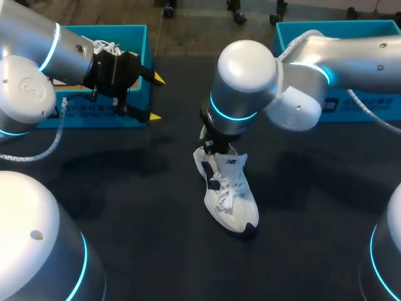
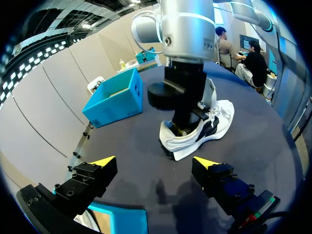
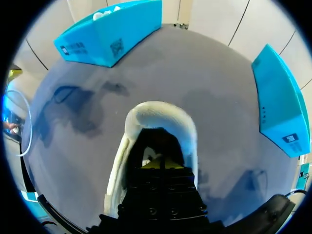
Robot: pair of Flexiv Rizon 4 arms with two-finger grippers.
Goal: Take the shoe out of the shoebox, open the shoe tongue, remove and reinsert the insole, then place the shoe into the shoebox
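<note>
We log shoe point(image 1: 229, 194) out on tabletop point(image 1: 313, 207); R gripper point(image 3: 161, 166) inside its collar, jaws shut; L gripper point(image 1: 156, 98) jaws released; insole swap + reboxing prob. left.

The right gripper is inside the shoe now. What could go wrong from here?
1. The right gripper sits in the heel opening of the shoe while the left gripper hangs open by the left shoebox; nothing else steadies the shoe, so a pull might lift or tip it.
2. The loose laces could snag.
</note>
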